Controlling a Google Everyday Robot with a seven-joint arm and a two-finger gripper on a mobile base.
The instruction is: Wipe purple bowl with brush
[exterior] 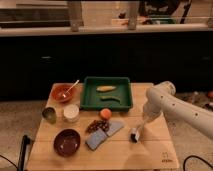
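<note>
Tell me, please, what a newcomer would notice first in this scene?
The white arm reaching in from the right, its pincer low over the table with the brush below it. Next the green tray at the back, then the purple bowl at front left.

The gripper (142, 125) holds the brush (136, 133) (bristles down), well apart from the purple bowl (67, 142).

White, smooth, tubular arm (172, 105) with a rounded elbow joint at the table's right; its gripper (139, 129) is pale too
</note>
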